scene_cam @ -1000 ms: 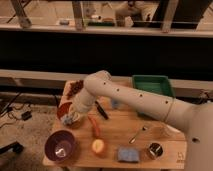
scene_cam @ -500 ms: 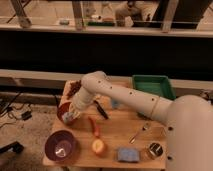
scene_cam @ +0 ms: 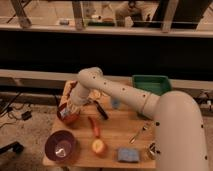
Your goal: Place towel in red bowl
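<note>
Two bowls on bench (scene_cam: 116, 131): red bowl (scene_cam: 67, 116), purple bowl (scene_cam: 60, 146). One grey-blue towel (scene_cam: 66, 110) (thin, crumpled) clamped in closed pincer (scene_cam: 69, 108) over red bowl.

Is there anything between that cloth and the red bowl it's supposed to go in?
Nothing visible. The gripper is shut on the towel and sits right over the red bowl, with no object between them. The carrot lies off to the side.

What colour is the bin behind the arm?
Green bin, camera view; the shut gripper hangs over the red bowl.
</note>
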